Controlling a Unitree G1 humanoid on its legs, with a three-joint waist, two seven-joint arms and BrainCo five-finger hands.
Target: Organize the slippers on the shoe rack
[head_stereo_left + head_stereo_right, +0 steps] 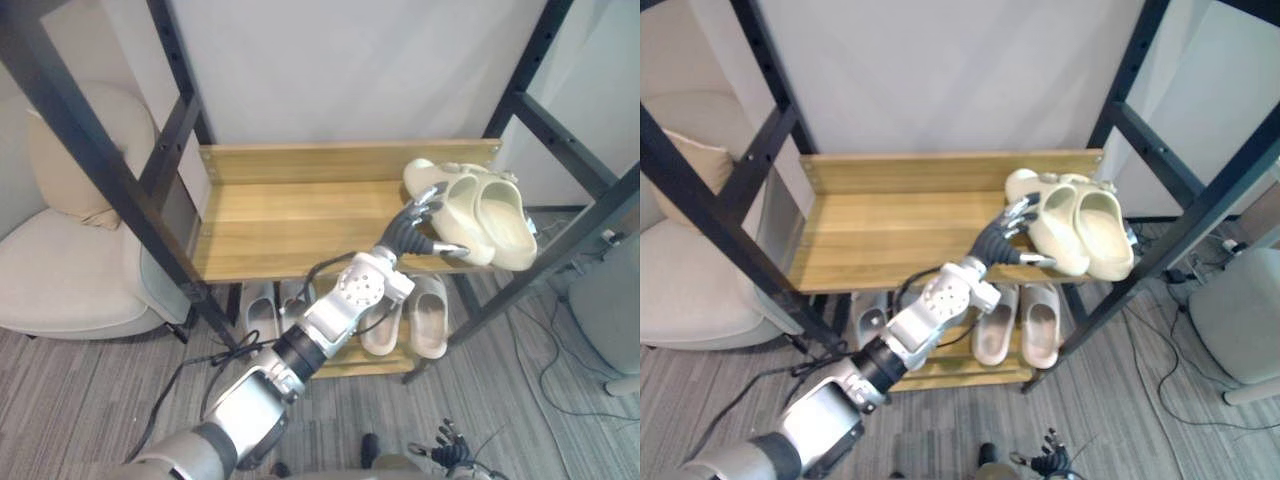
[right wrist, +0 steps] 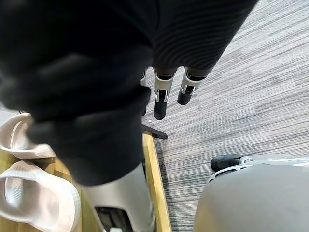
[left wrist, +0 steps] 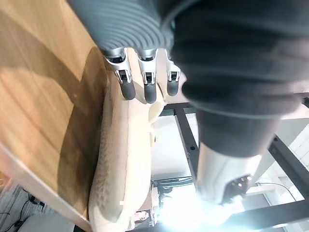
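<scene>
The left hand (image 1: 407, 232) reached to the right end of the shoe rack (image 1: 290, 222)'s upper shelf, fingers (image 3: 150, 91) spread wide and loose against the left side of the cream slippers (image 1: 485, 215), which lay side by side there. More slippers (image 1: 418, 315) sat on the lower shelf. The right hand (image 1: 452, 447) hung near the carpet (image 2: 241, 96), fingers relaxed and holding nothing.
</scene>
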